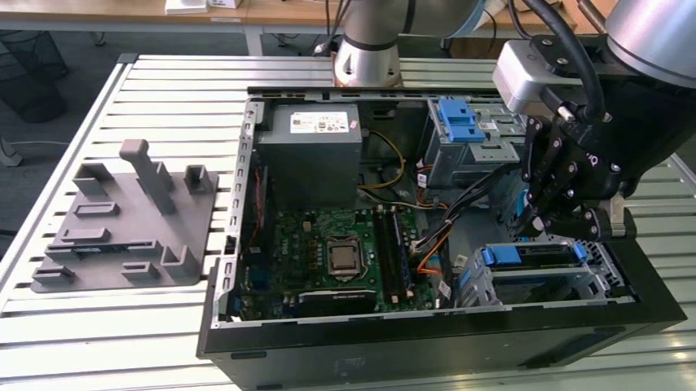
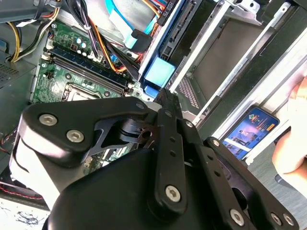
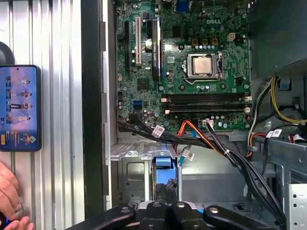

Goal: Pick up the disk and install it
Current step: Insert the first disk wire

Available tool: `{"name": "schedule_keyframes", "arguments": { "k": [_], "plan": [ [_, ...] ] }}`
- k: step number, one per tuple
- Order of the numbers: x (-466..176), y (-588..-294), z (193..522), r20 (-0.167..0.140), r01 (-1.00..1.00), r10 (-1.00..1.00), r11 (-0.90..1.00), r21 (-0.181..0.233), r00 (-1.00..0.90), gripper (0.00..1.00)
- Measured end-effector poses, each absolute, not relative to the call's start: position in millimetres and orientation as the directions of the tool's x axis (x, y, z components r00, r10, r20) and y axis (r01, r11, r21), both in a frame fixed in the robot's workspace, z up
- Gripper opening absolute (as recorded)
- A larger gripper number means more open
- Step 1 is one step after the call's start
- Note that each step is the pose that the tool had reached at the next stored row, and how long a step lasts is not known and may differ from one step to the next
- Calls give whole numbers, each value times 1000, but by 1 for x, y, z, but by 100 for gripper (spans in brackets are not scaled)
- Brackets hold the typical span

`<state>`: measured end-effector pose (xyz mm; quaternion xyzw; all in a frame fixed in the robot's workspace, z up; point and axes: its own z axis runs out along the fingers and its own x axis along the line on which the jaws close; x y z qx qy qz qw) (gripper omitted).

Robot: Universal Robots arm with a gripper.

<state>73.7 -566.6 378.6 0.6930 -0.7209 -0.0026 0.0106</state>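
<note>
The disk (image 1: 530, 256) sits in the drive cage at the front corner of the open computer case, on the exterior view's right, its blue rails at both ends. My gripper (image 1: 535, 228) hangs just above it, fingers drawn together with nothing between them. In the second wrist view the gripper (image 2: 166, 96) has its tips right at the disk's blue rail end (image 2: 159, 73); whether they touch it I cannot tell. In the first wrist view the blue rail (image 3: 164, 163) runs straight ahead of the gripper (image 3: 167, 189).
The case holds a green motherboard (image 1: 337, 252), a grey power supply box (image 1: 315, 142), a blue latch piece (image 1: 459, 118) and cable bundles (image 3: 211, 141) beside the cage. A phone (image 3: 19, 108) and a person's hand (image 3: 8, 201) rest on the slatted table. A grey fixture (image 1: 120, 220) stands on the exterior view's left.
</note>
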Motion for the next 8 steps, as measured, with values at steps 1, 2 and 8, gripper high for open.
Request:
{"name": "schedule_keyframes", "arguments": {
  "k": [1,2,8],
  "plan": [
    [74,-567,379,12,-999,-999,39,18,-39,11],
    [74,-567,379,12,-999,-999,40,19,-39,11],
    [74,-567,379,12,-999,-999,40,18,-39,11]
  ]
}}
